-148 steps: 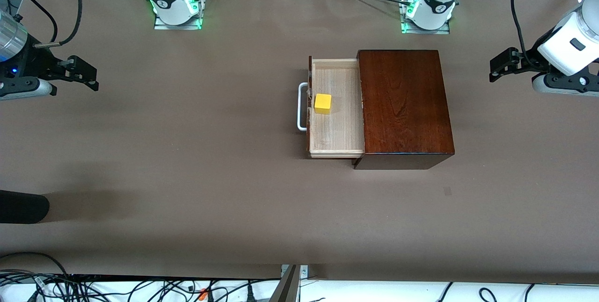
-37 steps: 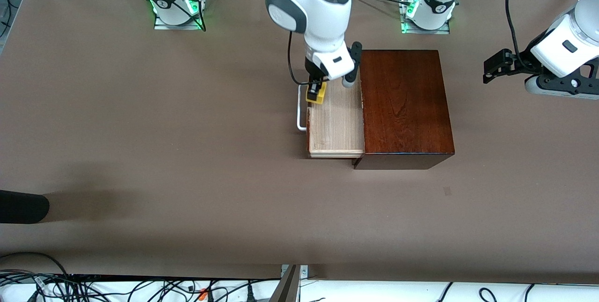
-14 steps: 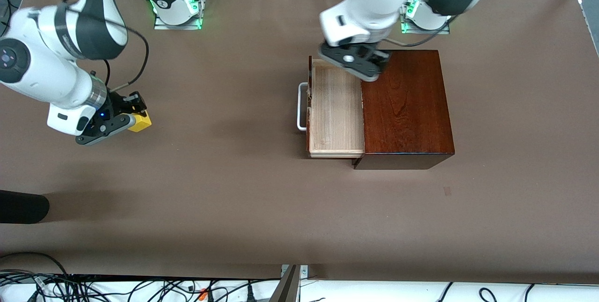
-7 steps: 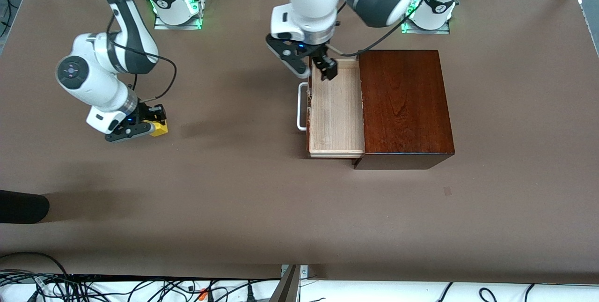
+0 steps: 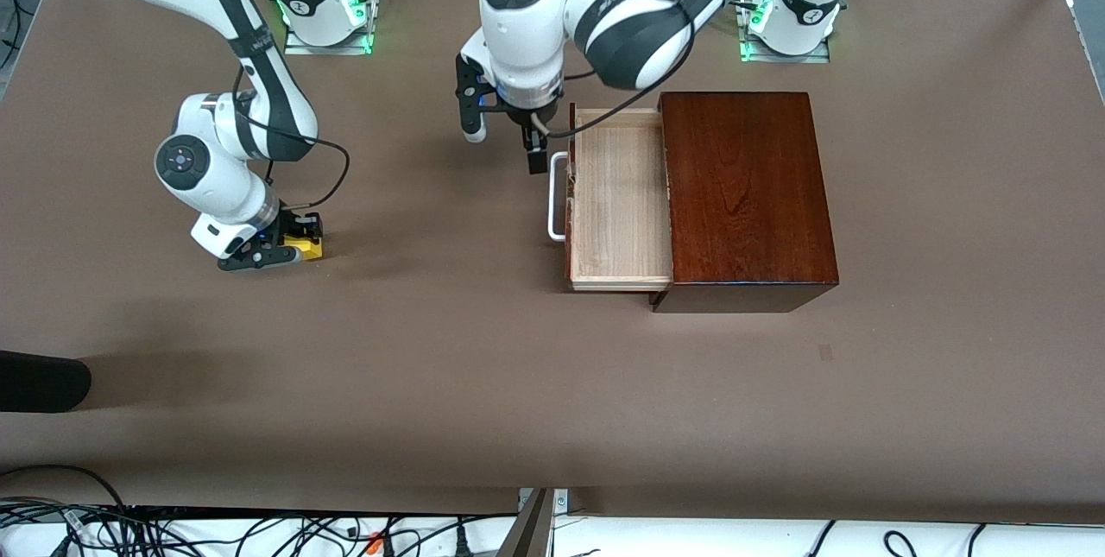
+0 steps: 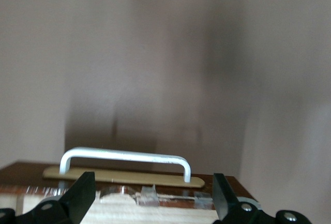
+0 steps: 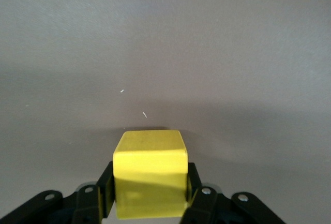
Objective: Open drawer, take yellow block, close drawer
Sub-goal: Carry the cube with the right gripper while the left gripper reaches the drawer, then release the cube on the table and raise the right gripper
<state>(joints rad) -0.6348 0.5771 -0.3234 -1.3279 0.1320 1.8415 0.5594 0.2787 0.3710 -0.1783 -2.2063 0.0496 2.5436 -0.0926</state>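
Note:
The drawer point(image 5: 618, 203) stands pulled out of the dark mahogany box point(image 5: 748, 194), its pale tray empty and its white loop handle point(image 5: 557, 197) toward the right arm's end. My right gripper point(image 5: 293, 250) is shut on the yellow block point(image 5: 310, 248), low at the table surface well away from the drawer; the right wrist view shows the block point(image 7: 150, 169) between my fingers point(image 7: 106, 193). My left gripper point(image 5: 505, 142) is open, in front of the drawer, at the handle's end farther from the camera. The left wrist view shows the handle point(image 6: 124, 157) ahead between my fingers point(image 6: 83, 198).
A black rounded object point(image 5: 43, 380) pokes in at the table's edge by the right arm's end. Cables point(image 5: 173, 531) run below the table's near edge. A small dark mark point(image 5: 826, 352) lies on the table nearer the camera than the box.
My right gripper took the block out of the drawer and carried it toward the right arm's end, now lower. My left gripper swung in over the drawer, then to its front by the handle.

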